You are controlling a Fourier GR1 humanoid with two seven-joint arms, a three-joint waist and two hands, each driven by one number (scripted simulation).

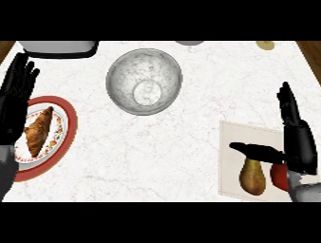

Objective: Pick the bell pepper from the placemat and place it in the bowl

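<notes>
A red bell pepper [278, 176] lies on the pale placemat [235, 142] at the lower right, mostly hidden behind my right hand [298, 142]. That hand is open, fingers straight and pointing away, thumb stretched left above the pepper and over the top of an olive-brown pear [253, 178] lying beside it. The grey metal bowl [144, 81] stands with nothing in it at the upper middle of the counter, well apart from the hand. My left hand [9, 102] rests open, fingers up, at the left edge.
Under the left hand, a red-rimmed plate [68, 124] carries a croissant [38, 130]. A white appliance [58, 48] stands at the back left, and a grey item [189, 42] and a yellowish one [265, 45] at the back edge. Wooden strips border both sides.
</notes>
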